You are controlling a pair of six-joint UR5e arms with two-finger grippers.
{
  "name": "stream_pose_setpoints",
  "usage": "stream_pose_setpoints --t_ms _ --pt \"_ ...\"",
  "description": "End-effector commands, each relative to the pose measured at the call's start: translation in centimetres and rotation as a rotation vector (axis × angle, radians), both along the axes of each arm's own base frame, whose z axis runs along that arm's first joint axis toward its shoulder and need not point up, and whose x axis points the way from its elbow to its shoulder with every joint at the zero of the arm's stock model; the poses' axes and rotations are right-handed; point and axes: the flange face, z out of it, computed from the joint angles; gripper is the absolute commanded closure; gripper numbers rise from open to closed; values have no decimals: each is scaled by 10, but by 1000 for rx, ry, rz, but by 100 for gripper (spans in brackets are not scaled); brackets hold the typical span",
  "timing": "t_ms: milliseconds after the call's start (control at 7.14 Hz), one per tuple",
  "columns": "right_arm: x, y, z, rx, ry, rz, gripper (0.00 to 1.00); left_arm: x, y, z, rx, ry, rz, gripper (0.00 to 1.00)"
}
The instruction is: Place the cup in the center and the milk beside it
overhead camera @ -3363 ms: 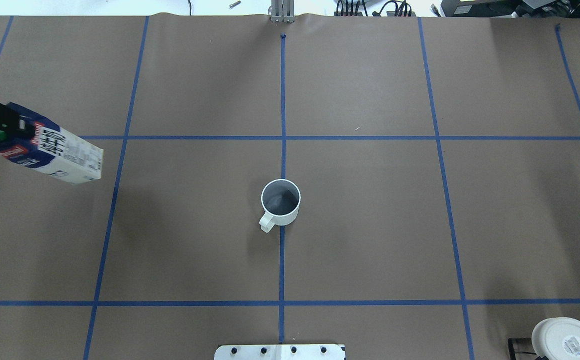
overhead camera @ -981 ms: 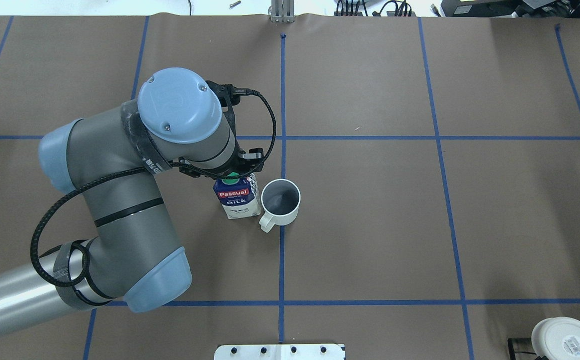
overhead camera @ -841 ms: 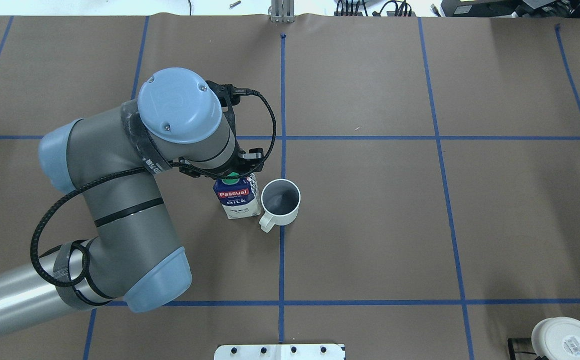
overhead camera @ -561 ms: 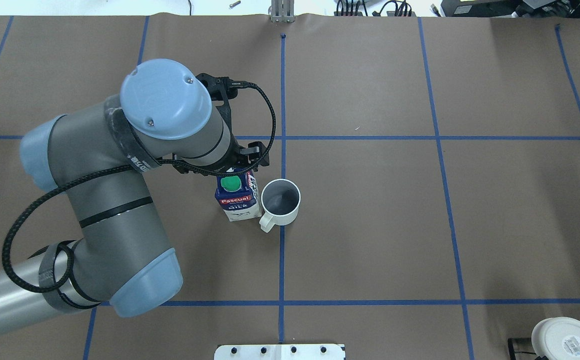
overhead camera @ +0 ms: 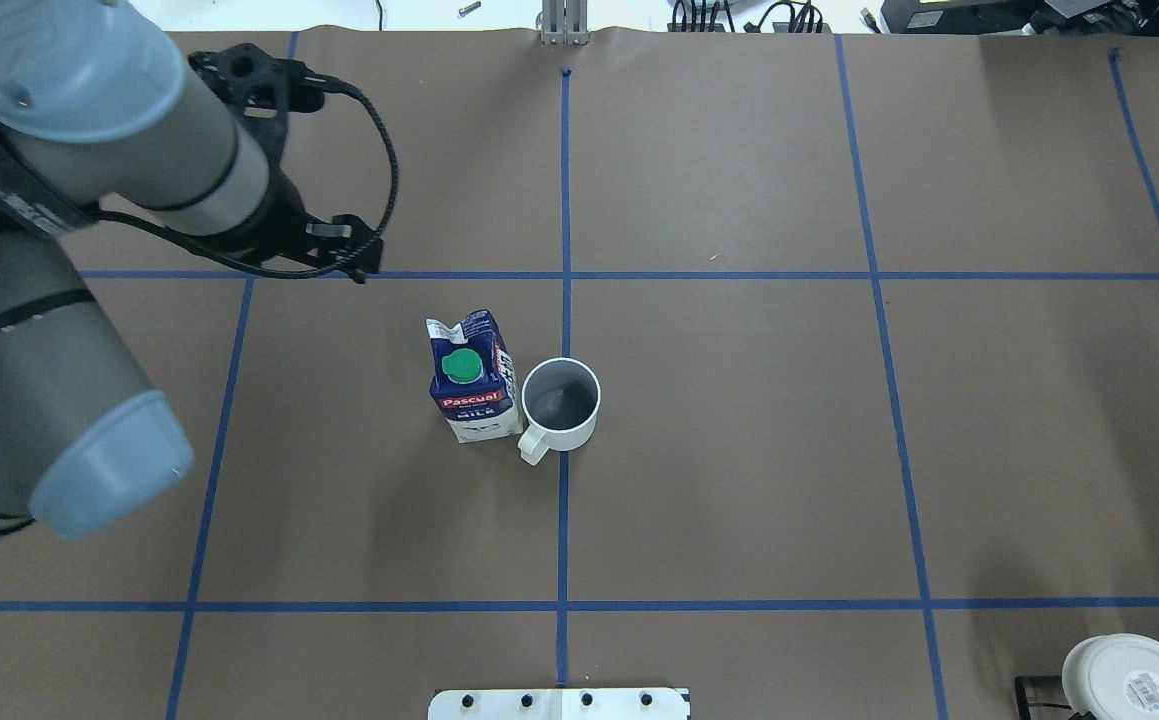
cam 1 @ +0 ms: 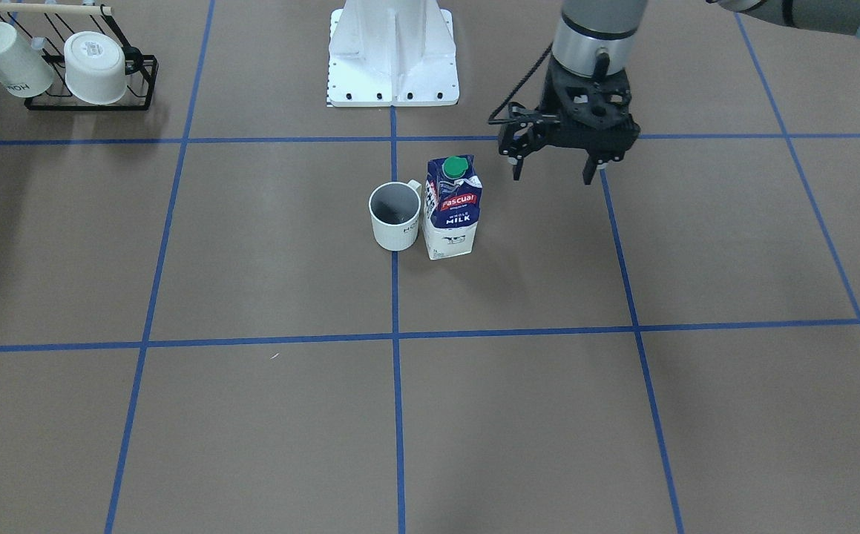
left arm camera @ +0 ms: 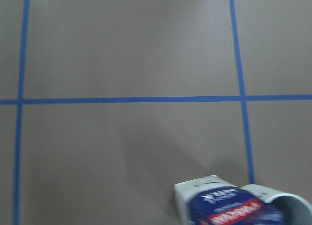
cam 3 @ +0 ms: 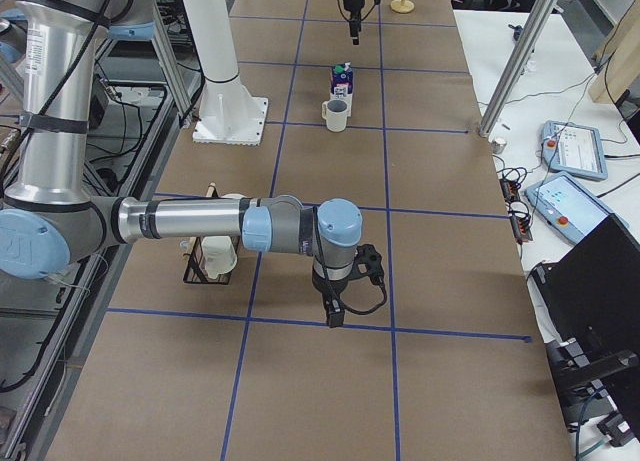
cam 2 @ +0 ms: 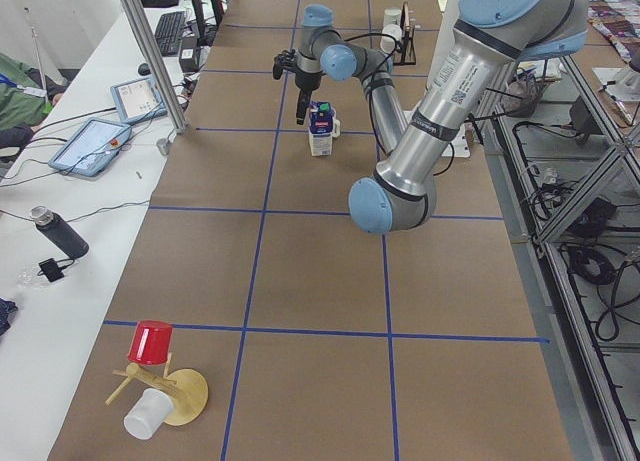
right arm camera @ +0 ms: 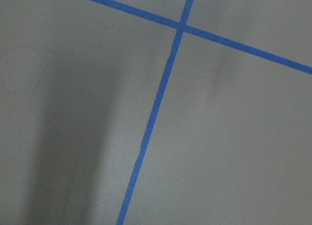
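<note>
The white handled cup (overhead camera: pixel 560 405) stands upright on the central blue tape line (overhead camera: pixel 563 520), at the center of the brown surface. The milk carton (overhead camera: pixel 474 385), navy and white with a green cap, stands upright right beside the cup, on its left in the overhead view. Both also show in the front view: the cup (cam 1: pixel 395 216) and the milk (cam 1: pixel 452 208). My left gripper (cam 1: pixel 553 176) is open and empty, raised above the table and well apart from the carton. My right gripper (cam 3: pixel 335 311) shows only in the right side view, low over the table; it is empty, but I cannot tell whether it is open or closed.
A black wire rack (cam 1: pixel 140 81) with white cups stands at the table corner near the robot's right side. The white robot base (cam 1: pixel 392 52) is at the near edge. A red cup on a wooden stand (cam 2: pixel 155 346) sits at the far left end.
My left gripper has let go of the carton, opened, and lifted away up and to the left. The carton now stands free beside the cup. The cup has not moved.
</note>
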Motion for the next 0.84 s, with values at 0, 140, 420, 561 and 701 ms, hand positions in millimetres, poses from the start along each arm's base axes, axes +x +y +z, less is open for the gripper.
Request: stream_pose_setpoints --t_ms 0,140,420,561,701 --pt "0 0 2 -3 0 0 0 -125 -42 98 60 -76 141 2" --pt "0 0 4 -6 0 0 0 -194 -59 153 45 -91 166 2" --pt "0 -1 5 -10 0 0 0 -331 -79 281 37 -126 245 2" --pt "0 -1 5 -10 0 0 0 -359 -67 340 -23 -108 247 2" --pt "0 -1 5 -8 0 0 0 -360 -46 411 -152 -98 252 2"
